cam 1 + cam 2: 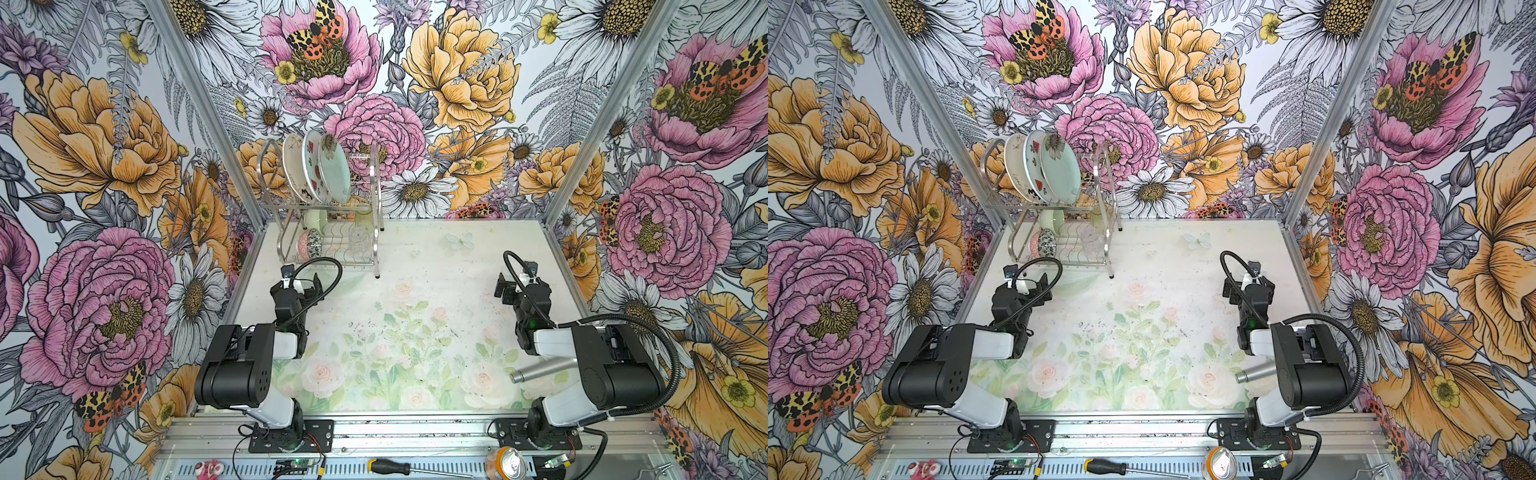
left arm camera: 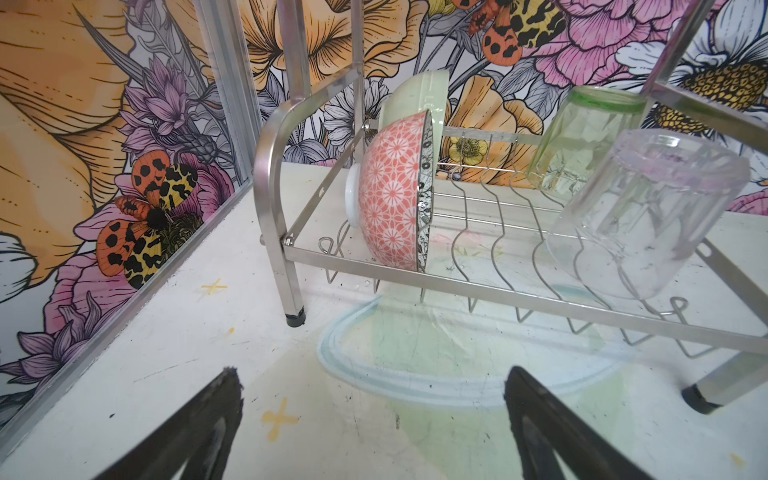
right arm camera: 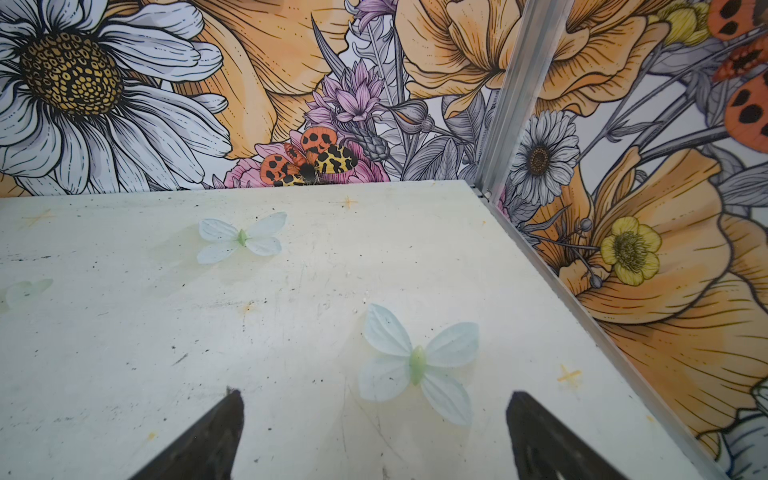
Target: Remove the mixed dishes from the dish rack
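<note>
Plates (image 1: 334, 170) upright on dish rack (image 1: 375, 245). Empty, jaws spread — left gripper (image 2: 372, 374) facing it, right gripper (image 3: 374, 392) over table (image 3: 124, 332).

No complete word, brand or number is showing legibly in any view. The cream plate (image 1: 1014, 162) is carrying a short line of black script near its lower rim, too small to read. The pale green bowl (image 2: 411, 97) is showing raised letters on its wall, partly hidden and illegible. The table (image 2: 166, 353) is bearing yellow cross marks (image 2: 279, 417).
</note>
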`<state>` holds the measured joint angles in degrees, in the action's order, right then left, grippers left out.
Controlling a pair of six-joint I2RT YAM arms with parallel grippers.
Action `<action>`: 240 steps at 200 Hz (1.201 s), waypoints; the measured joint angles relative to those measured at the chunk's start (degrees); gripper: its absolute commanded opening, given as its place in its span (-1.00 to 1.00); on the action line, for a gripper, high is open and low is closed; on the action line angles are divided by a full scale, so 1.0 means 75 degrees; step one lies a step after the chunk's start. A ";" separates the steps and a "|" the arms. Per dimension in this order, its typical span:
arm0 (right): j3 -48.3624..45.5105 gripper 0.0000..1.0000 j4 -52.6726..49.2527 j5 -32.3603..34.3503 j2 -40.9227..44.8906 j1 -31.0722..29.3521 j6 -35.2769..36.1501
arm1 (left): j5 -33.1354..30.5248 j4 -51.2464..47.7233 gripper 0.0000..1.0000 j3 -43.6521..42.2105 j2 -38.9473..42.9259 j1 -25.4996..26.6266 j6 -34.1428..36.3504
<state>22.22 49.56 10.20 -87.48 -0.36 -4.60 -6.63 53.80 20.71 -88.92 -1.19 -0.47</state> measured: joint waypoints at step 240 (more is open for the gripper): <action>0.1067 0.99 -0.3281 -0.0026 0.2964 -0.0510 -0.0810 | -0.2550 -0.5050 0.98 0.2247 0.2836 0.2116 -0.0589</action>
<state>30.22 24.95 10.00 -65.25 -4.19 -10.68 -25.76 15.92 37.56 -67.66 14.68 -4.89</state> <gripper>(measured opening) 0.995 0.987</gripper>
